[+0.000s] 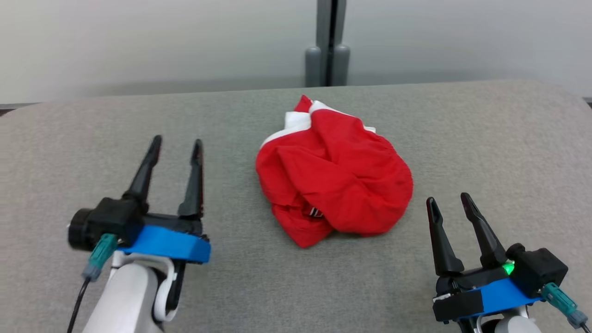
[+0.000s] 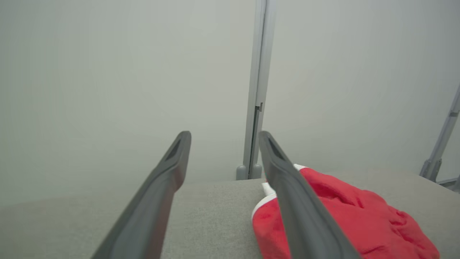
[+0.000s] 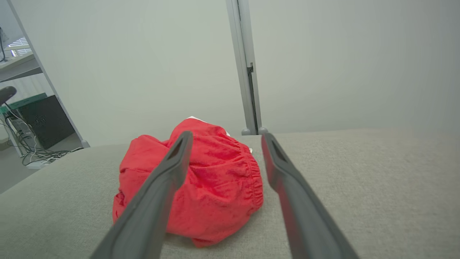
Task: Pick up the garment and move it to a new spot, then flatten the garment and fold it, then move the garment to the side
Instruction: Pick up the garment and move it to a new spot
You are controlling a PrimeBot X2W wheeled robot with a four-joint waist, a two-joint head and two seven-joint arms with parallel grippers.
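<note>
The garment [image 1: 333, 173] is red with white trim and lies in a crumpled heap at the middle of the grey padded table [image 1: 485, 138]. My left gripper [image 1: 178, 143] stands open to the left of the heap, apart from it, nothing between its fingers. At the lower right my right gripper [image 1: 448, 198] is open too, just clear of the heap's near right edge. In the left wrist view the garment [image 2: 359, 219] lies to the right of my left gripper [image 2: 224, 135]. In the right wrist view the garment [image 3: 215, 180] sits ahead and left of my right gripper [image 3: 226, 136].
A grey partition post [image 1: 327, 44] rises behind the table's far edge against a pale wall. Past the table's left side, the right wrist view shows a dark cabinet [image 3: 46, 120] and loose cables [image 3: 25, 151] on the floor. Bare table surface surrounds the heap.
</note>
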